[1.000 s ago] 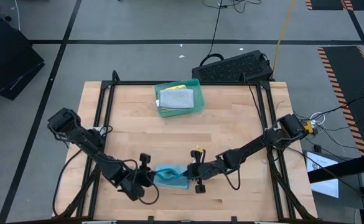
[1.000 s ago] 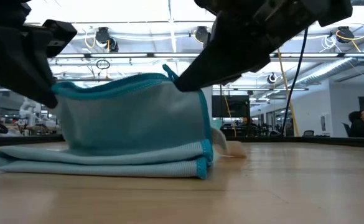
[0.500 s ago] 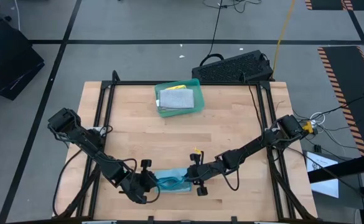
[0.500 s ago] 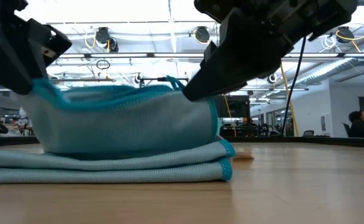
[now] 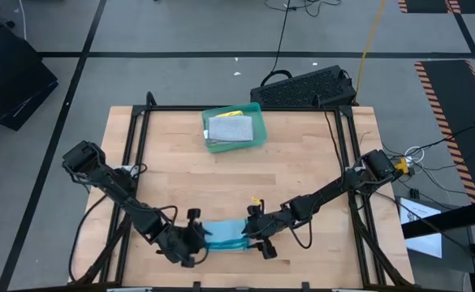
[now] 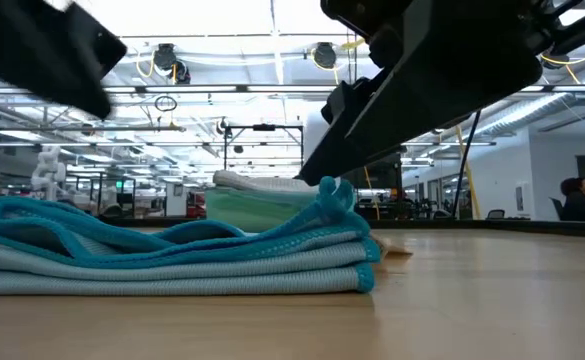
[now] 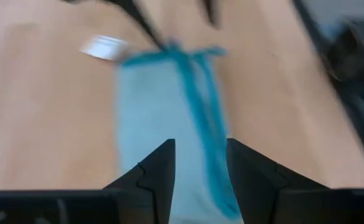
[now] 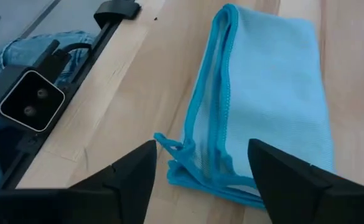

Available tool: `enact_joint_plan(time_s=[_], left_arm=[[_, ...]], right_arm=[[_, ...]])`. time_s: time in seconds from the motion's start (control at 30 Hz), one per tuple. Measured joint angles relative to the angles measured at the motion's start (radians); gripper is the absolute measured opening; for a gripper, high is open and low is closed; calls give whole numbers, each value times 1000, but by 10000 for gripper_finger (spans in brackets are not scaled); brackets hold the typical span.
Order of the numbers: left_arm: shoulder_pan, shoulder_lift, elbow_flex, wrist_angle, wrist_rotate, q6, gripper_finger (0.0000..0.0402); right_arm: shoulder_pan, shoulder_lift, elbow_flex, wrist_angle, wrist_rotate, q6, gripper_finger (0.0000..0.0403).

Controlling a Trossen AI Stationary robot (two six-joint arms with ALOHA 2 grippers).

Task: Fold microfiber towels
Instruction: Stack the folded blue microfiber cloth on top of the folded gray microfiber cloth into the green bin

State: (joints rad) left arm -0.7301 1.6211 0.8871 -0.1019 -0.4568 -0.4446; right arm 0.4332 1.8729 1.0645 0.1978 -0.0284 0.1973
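A: Any brand or writing to read here?
B: None legible. A small pale tag (image 7: pixel 104 47) sticks out at the far end of the blue towel (image 5: pixel 225 235), but it is too blurred to read.

A: Where is that towel?
B: Folded into a narrow strip near the front edge of the table (image 5: pixel 302 162), lying between the two hands. From table level it shows as a low stack of layers with teal stitched hems, the top hem rumpled.

A: And the hands?
B: The left hand (image 5: pixel 195 241) is at the towel's left end, fingers (image 7: pixel 160 171) parted with the cloth visible in the gap, not pinching it. The right hand (image 5: pixel 256 235) is at the right end, fingers (image 8: pixel 132 174) spread wide over the hem, holding nothing.

A: The other towels?
B: A teal tray (image 5: pixel 234 128) sits at the back of the table. A grey towel (image 5: pixel 231 127) lies on top in it, with a sliver of yellow at its far rim. Whatever lies beneath is hidden; I cannot count them.

A: Anything else hard to make out?
B: The left wrist view is smeared. In the low view both arms are dark shapes cut off at the top edge. A person (image 6: pixel 578 198) sits far off at the right, in the room behind.
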Motion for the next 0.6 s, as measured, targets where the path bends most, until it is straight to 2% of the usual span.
enact_joint_plan(time_s=[0.1, 0.23, 0.4, 0.6], left_arm=[[19, 10, 0, 18, -91, -59, 145], [35, 70, -16, 89, -95, -116, 145], [33, 178, -16, 190, -74, -108, 145], [53, 270, -11, 240, 42, -131, 145]], right_arm=[[0, 0, -1, 8, 0, -2, 242], [4, 10, -4, 86, 2, 9, 220], [40, 11, -76, 154, 24, 7, 186], [77, 2, -140, 231, 95, 20, 179]])
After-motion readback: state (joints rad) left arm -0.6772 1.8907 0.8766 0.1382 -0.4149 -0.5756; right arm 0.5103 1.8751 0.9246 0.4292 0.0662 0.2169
